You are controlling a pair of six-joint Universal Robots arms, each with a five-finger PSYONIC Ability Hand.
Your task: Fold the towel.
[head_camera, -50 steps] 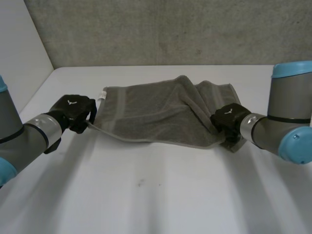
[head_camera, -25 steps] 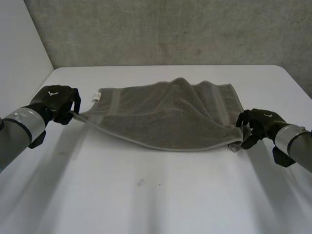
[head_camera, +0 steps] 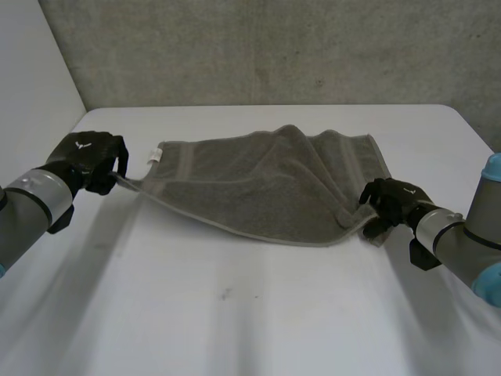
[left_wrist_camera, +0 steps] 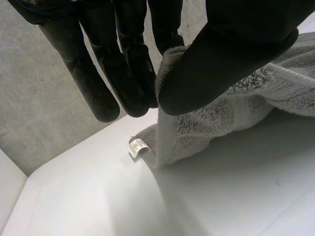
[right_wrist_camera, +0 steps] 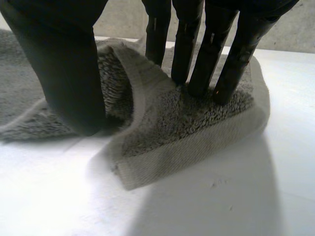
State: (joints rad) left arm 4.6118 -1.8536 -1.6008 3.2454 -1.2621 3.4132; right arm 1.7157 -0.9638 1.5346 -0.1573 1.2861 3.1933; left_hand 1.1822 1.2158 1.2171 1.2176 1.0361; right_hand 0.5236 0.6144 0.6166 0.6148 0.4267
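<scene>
One towel, one corner pinched by left hand, right hand open at another.

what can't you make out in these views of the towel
- Print on the towel's white label: too small, left wrist and head views.
- Towel corner pinched by the left hand: left wrist view, covered by its thumb.
- Towel corner at the right hand: head view, hidden by the hand.

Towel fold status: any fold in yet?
Done: the left hand pinches the near left corner of the towel, the right hand is open at the near right corner. In hand: the near edge runs between them, raised at the left end. Left: all folding; the towel lies spread and rumpled on the table.
</scene>
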